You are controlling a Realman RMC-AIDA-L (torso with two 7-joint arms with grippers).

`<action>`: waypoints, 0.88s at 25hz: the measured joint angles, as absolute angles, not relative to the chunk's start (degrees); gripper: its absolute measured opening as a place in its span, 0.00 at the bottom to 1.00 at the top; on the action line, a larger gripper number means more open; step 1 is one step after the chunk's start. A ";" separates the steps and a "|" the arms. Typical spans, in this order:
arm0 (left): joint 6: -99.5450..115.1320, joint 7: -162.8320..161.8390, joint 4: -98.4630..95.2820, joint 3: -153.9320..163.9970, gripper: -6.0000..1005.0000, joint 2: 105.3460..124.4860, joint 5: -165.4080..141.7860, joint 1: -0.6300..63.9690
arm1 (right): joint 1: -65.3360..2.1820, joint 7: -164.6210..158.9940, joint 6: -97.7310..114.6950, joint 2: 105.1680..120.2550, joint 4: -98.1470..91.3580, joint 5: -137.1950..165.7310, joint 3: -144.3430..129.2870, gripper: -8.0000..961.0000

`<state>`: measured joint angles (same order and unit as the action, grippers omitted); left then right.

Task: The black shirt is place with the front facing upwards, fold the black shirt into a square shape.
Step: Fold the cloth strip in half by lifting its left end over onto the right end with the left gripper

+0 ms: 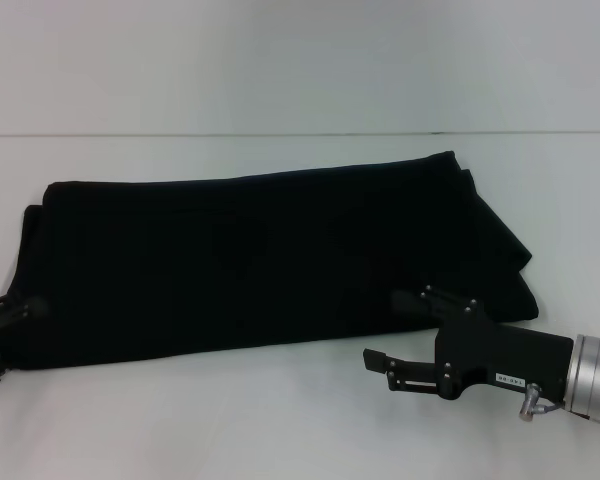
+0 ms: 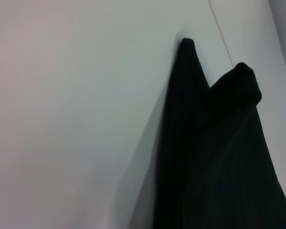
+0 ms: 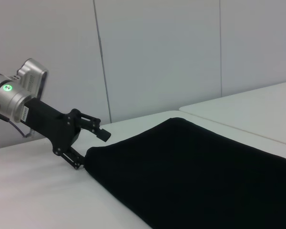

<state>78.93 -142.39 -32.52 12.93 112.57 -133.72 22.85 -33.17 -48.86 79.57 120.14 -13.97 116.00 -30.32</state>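
While its jaws stand open at the near hem, the right gripper [image 1: 390,335] flanks the black shirt [image 1: 270,265], folded into a long band across the white desk [image 1: 280,420]; the left gripper [image 3: 93,143], also open, straddles the opposite end. An uneven pinch could skew the next fold.

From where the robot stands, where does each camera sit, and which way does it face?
Head view: high on the robot, facing forward and down at the shirt on the table; right end effector at the near edge, left end effector at the shirt's left end.
Left wrist view: on the left arm, looking along the shirt's edge; no robot part shows.
Right wrist view: on the right arm, looking across the shirt at the left end effector.
Shared: all three show the shirt.
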 joint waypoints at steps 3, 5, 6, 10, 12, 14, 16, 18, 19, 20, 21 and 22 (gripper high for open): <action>78.43 -142.38 -32.42 13.62 0.87 112.51 -133.72 23.65 | -33.17 -48.88 79.62 120.14 -13.96 115.97 -30.32 0.96; 78.39 -142.38 -32.42 14.01 0.85 112.42 -133.72 24.02 | -33.16 -48.87 79.63 120.14 -13.93 115.90 -30.32 0.96; 78.41 -142.38 -32.42 14.23 0.85 112.35 -133.73 24.17 | -33.15 -48.87 79.64 120.14 -13.92 115.86 -30.32 0.96; 78.77 -142.36 -32.66 15.49 0.82 112.13 -133.71 24.54 | -33.13 -48.88 79.68 120.14 -13.90 115.68 -30.27 0.96; 78.75 -142.38 -32.96 17.02 0.81 112.06 -133.71 24.58 | -33.13 -48.90 79.72 120.14 -13.89 115.66 -30.20 0.96; 78.44 -142.40 -33.03 17.91 0.79 112.05 -133.70 24.61 | -33.14 -48.93 79.73 120.14 -13.89 115.66 -30.16 0.96; 78.25 -142.33 -33.04 18.08 0.75 112.06 -133.69 24.65 | -33.24 -48.94 79.73 120.14 -13.88 115.66 -30.12 0.96; 78.21 -141.79 -33.08 18.08 0.69 112.05 -133.59 24.66 | -33.34 -48.95 79.73 120.14 -13.88 115.66 -30.04 0.96; 78.31 -141.18 -33.10 18.09 0.65 112.05 -133.45 24.67 | -33.35 -48.95 79.75 120.14 -13.88 115.66 -29.98 0.96; 78.54 -140.42 -33.13 18.01 0.62 112.06 -133.29 24.68 | -33.35 -48.97 79.76 120.14 -13.85 115.65 -29.93 0.96; 78.69 -139.75 -33.14 17.90 0.59 112.06 -133.17 24.68 | -33.37 -48.99 79.77 120.14 -13.81 115.65 -29.92 0.96; 78.84 -139.20 -33.16 17.80 0.54 112.08 -133.08 24.68 | -33.40 -49.01 79.79 120.15 -13.72 115.65 -29.93 0.96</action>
